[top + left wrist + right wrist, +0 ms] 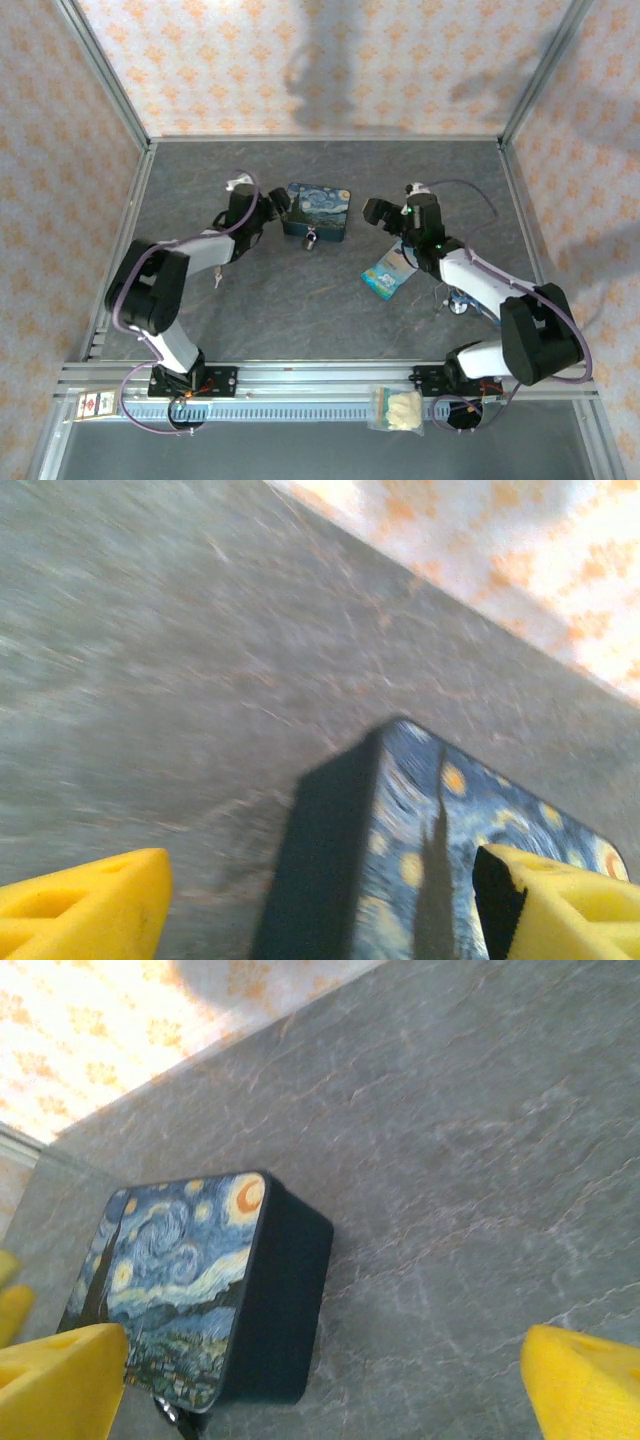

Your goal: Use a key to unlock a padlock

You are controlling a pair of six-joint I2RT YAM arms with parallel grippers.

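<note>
Padlock: a tiny dark-bodied padlock with a thin silvery shackle [310,240], at the near side of the tin and touching it, about mid-table between my two arms.
Tin: a blue rectangular tin box painted with a starry night [317,210], lying flat with its lid up. It also shows in my left wrist view [420,860] and my right wrist view [190,1290].
Left gripper: my left gripper [277,205] sits just beside the tin's left end. In the wrist view [320,880] its yellow fingers [90,905] are spread wide, with a corner of the tin seen between them. They hold nothing. That view is blurred.
Right gripper: my right gripper [383,215] is near the tin's right end but apart from it. In the wrist view [320,1380] its yellow fingers [585,1380] stand wide apart and empty.
Packet: a small blue-and-white flat packet [388,272] lies near my right forearm, on the near side of the gripper.
Small object: something small and silvery-blue [457,302] lies by my right arm. It is too small for me to tell what it is.
Table: a grey, stone-patterned tabletop [300,310].
Bag: a clear bag of pale pieces [398,408] rests on the near rail.
</note>
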